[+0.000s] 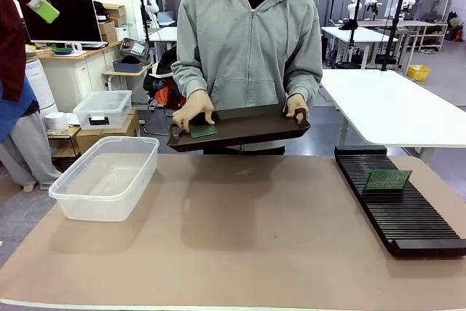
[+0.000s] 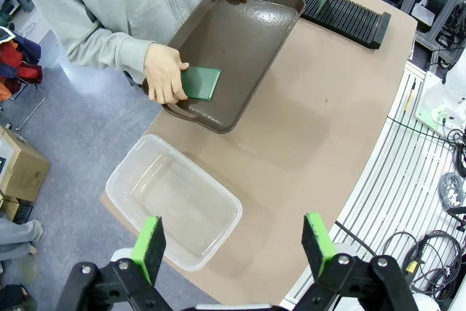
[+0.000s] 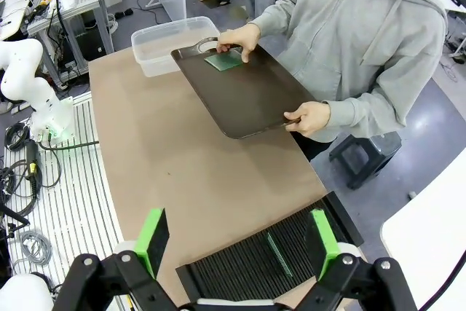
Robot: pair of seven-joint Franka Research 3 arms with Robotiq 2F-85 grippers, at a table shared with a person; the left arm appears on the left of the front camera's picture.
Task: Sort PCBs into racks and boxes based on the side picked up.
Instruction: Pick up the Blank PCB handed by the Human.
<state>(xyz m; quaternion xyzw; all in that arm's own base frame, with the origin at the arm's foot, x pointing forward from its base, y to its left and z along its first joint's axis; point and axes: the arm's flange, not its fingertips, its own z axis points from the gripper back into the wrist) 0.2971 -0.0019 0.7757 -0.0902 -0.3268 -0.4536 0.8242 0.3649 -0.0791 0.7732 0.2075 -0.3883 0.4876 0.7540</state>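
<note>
Midway, apparently: one PCB (image 1: 387, 179) stands slotted in the black rack (image 1: 408, 216), the other PCB (image 1: 203, 131) lies on the brown tray (image 1: 255, 123) a person (image 1: 247, 34) holds at the far edge of the worktop (image 1: 240, 238), the clear box (image 1: 95, 207) empty, left claw (image 2: 234, 218) and right claw (image 3: 237, 213) both spread apart, unladen.

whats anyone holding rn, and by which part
The left gripper and right gripper are open, holding nothing. One of the person's hands grips the tray by an end handle; the other hand touches the PCB on it.
</note>
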